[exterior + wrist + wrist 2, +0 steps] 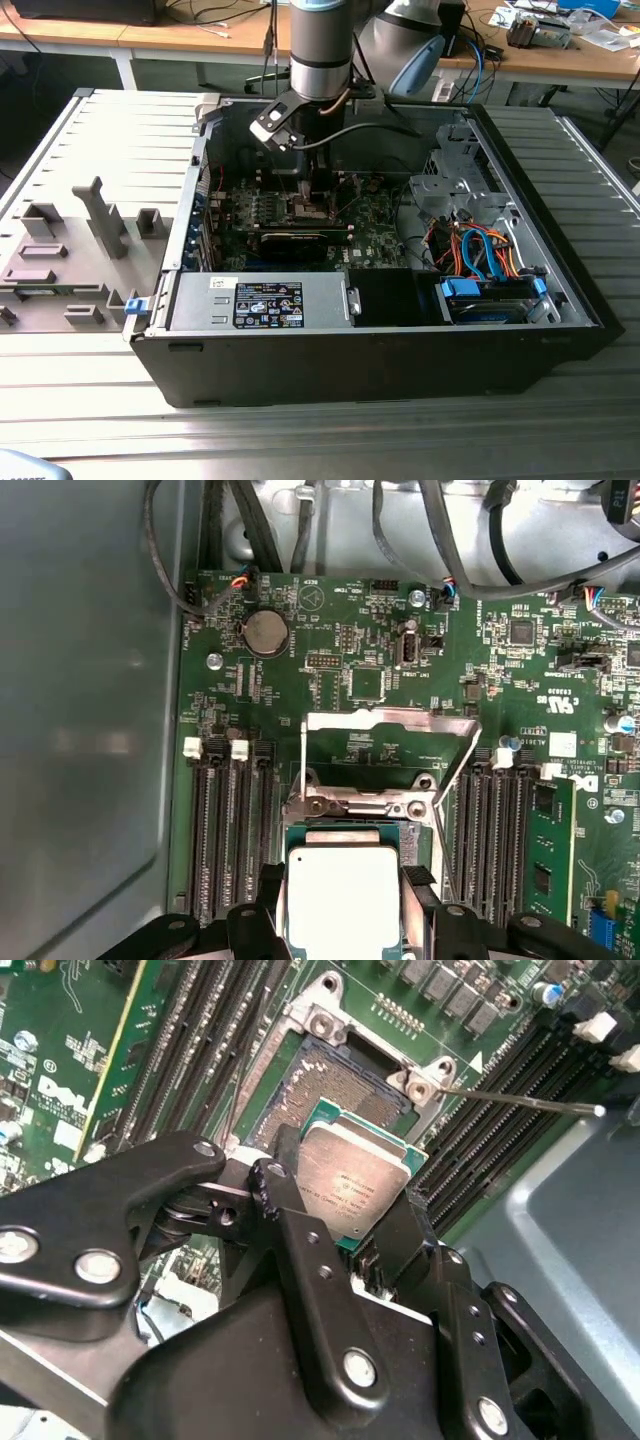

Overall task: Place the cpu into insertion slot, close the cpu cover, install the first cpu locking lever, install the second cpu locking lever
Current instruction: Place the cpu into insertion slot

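Observation:
My gripper [352,1228] is shut on the cpu [356,1182], a small square chip with a silvery top and green rim, its black fingers [292,1222] pressing two opposite edges. The cpu hangs just over one end of the insertion slot [330,1085], whose dark centre and metal rim show beyond it. In the first wrist view the cpu [343,892] sits between the fingers [438,920], and the cpu cover [388,722] stands flipped open behind the slot. A thin locking lever [520,1098] sticks out sideways. In the exterior view the gripper [318,203] is low inside the computer case.
Long black memory slots [225,830] flank the socket on both sides of the green motherboard [520,680]. Cables [480,550] run along the case wall. A power supply [265,302] and drive bay with blue and orange cables [485,265] fill the case's near side.

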